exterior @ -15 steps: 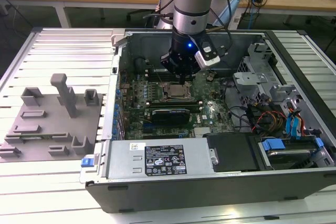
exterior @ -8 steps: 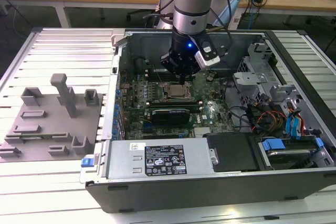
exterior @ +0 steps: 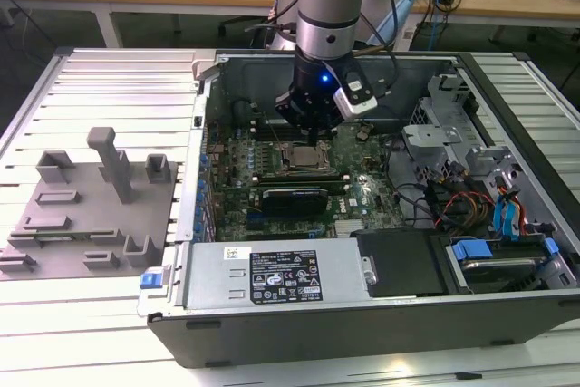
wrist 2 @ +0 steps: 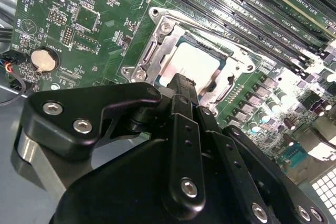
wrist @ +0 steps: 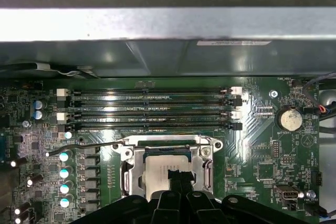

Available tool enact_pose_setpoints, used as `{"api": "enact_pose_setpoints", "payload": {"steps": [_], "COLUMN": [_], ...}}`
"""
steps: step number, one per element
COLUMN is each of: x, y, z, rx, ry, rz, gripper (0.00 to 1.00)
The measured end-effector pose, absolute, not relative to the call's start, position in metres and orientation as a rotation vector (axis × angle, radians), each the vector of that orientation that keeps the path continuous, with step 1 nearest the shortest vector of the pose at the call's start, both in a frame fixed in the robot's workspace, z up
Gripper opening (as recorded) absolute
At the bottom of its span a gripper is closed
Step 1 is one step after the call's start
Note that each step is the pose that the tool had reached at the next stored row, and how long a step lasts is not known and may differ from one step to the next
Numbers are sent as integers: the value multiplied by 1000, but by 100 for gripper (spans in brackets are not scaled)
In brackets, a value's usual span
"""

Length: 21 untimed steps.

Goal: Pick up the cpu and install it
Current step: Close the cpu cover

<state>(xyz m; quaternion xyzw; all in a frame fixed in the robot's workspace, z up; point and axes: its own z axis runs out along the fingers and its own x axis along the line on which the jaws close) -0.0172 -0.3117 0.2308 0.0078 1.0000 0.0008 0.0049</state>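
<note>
We note the cpu (wrist: 157, 174) lying flat within the socket frame (wrist: 127, 177), mid-board, squared to seat on its contacts. Gripper (wrist: 179, 177) hangs just over it, fingertips (wrist: 172, 174) pinched together, gripping nothing, we judge.

Computer case (exterior: 362, 333), open, on the table (exterior: 91, 324); fixture blocks (exterior: 91, 215) on the same table, beside the case on the exterior view's left. In the case: motherboard (exterior: 367, 189) on the floor, power supply (exterior: 272, 278) along the near wall, drive cage (exterior: 444, 124) at the exterior view's right. On the motherboard: socket frame (wrist: 128, 174) with the cpu (wrist: 157, 170) lying inside it, memory slots (wrist: 152, 109) beside the frame, gripper (exterior: 313, 136) just above the cpu.
</note>
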Motion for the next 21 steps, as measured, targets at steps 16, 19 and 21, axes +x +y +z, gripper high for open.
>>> {"api": "enact_pose_setpoints", "payload": {"steps": [16,19,21], "x": [-22,-28,-30], "y": [-312,-313,-314], "z": [230,229,228], "rx": [25,24,24], "ry": [3132,3132,3132], "rz": [3,3,3], "gripper": [11,11,11]}}
